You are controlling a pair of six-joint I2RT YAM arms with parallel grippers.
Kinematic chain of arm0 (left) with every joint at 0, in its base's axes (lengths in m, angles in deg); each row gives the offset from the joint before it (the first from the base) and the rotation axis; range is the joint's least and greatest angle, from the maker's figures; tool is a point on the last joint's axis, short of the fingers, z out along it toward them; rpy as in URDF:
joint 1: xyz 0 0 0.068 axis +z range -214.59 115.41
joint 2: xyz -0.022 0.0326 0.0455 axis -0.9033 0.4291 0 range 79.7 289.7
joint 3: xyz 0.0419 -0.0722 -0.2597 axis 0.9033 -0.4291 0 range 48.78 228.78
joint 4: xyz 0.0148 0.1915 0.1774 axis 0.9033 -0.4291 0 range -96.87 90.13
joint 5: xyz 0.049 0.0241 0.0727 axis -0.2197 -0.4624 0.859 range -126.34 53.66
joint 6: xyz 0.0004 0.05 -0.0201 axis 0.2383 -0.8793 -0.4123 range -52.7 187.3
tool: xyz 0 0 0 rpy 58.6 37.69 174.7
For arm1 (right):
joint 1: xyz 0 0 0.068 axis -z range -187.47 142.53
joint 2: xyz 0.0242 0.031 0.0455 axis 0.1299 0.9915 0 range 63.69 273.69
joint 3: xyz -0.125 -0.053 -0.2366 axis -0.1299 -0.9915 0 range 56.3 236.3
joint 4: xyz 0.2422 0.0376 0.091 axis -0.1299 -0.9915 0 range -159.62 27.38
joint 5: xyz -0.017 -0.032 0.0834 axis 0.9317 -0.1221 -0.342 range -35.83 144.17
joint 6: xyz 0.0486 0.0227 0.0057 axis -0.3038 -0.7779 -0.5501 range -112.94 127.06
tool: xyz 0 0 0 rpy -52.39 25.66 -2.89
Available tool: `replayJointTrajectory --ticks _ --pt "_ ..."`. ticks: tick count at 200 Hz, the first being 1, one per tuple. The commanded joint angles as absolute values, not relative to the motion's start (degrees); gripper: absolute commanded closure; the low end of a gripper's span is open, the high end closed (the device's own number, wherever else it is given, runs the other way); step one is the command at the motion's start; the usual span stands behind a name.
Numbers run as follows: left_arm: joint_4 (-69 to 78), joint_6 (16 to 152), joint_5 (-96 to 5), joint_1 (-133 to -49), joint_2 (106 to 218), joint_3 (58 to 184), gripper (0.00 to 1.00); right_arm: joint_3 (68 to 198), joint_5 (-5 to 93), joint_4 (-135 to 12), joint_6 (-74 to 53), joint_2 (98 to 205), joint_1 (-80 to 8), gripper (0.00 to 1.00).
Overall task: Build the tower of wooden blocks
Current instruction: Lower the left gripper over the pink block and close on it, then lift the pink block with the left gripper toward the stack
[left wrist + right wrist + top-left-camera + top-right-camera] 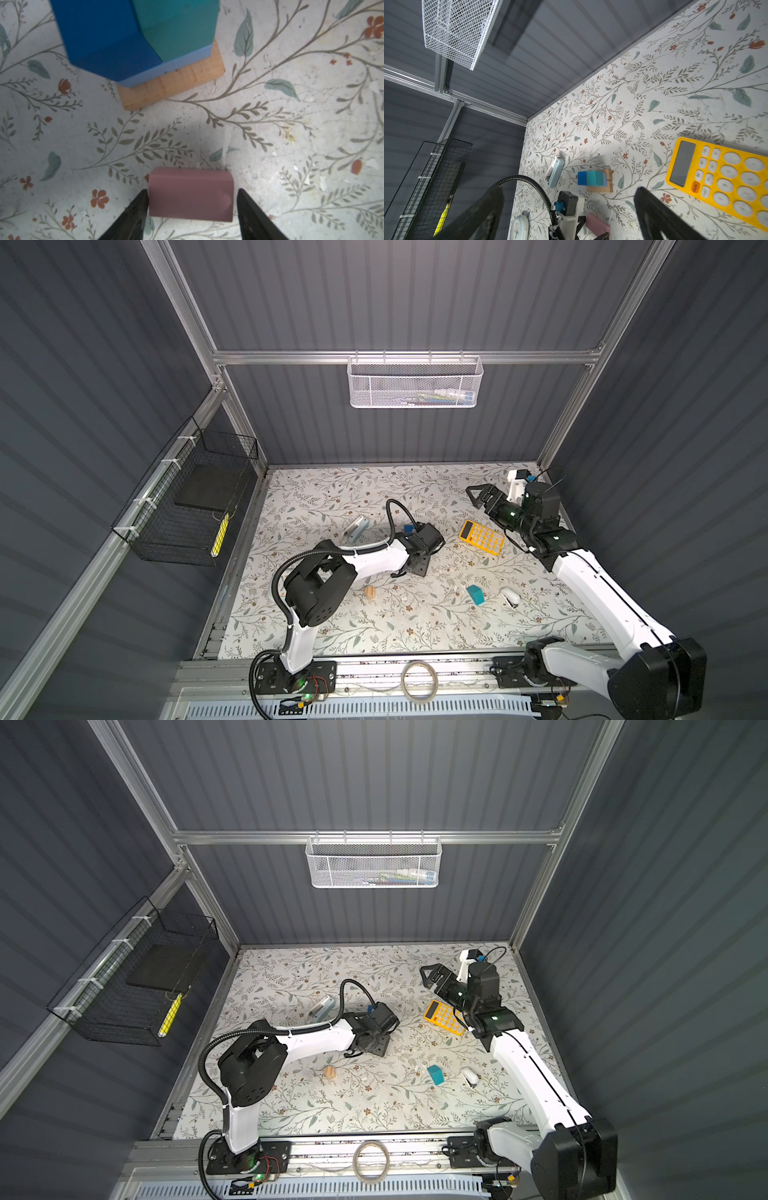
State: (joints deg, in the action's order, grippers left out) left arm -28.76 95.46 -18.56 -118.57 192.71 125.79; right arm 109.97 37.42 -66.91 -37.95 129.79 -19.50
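I'd put this approx halfway. The part-built wood block tower [593, 178] has tan bars at the base, a light blue slab, then dark blue + teal blocks on top. Left to place:
- pink rectangular block [190, 199], near the tower but not touching it
- teal pointed roof piece [476, 595] + small tan wood piece [370, 592], both well apart from the tower

L arm is bent low. The left gripper [192, 192] points down, fingers approx half open astride the pink block. One tip touches, the other sits just clear, so I see no firm hold. Right gripper [477, 497] is raised, well apart from the tower, wide open + empty.
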Motion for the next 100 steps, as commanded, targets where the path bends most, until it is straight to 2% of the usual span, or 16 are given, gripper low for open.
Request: replayJointTrajectory --ticks 1,100 --pt "-30.37 95.97 -19.4 -118.89 193.78 127.18 0.33 109.84 36.77 -66.4 -38.28 130.0 -19.24 0.01" --pt "-31.76 95.42 -19.68 -118.88 195.23 128.27 0.33 109.83 36.81 -66.31 -38.29 130.21 -19.2 0.01"
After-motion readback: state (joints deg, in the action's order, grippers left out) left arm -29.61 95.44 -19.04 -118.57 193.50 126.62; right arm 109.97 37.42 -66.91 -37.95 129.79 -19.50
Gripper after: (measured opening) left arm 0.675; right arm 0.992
